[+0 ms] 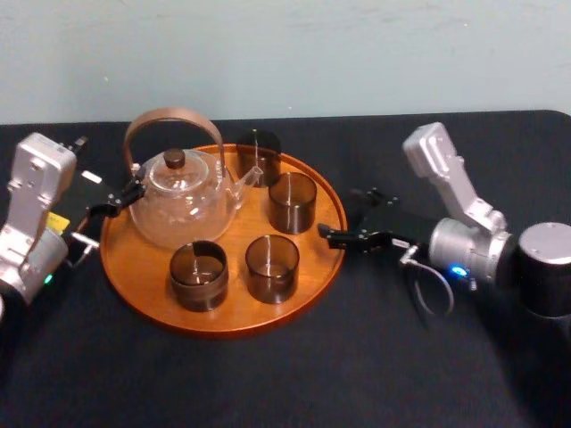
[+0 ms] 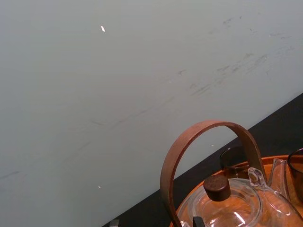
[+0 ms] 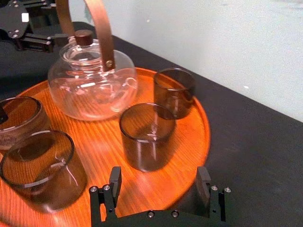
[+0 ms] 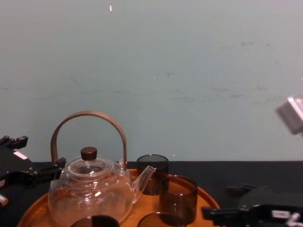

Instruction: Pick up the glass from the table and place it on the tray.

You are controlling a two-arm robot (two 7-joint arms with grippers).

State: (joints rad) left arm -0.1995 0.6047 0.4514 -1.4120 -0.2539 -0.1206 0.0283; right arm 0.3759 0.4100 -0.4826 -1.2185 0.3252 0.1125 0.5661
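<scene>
Several smoky brown glasses stand on the round wooden tray (image 1: 228,326) on the black table (image 1: 375,366). One glass (image 1: 292,202) (image 3: 147,136) stands upright nearest my right gripper. That right gripper (image 1: 328,234) (image 3: 159,183) hovers open and empty just outside the tray's right rim, its fingers (image 3: 115,181) a short way from the glass. Another glass (image 1: 259,153) (image 3: 174,91) sits by the far rim. Two more glasses (image 1: 271,267) (image 1: 198,275) stand at the front. My left gripper (image 1: 119,199) (image 4: 51,170) is open beside the teapot at the tray's left edge.
A clear glass teapot (image 1: 181,207) (image 2: 227,205) with a curved wooden handle (image 2: 189,142) fills the tray's back left. A pale wall (image 4: 151,71) rises right behind the table. Bare black cloth lies in front of the tray and to its right.
</scene>
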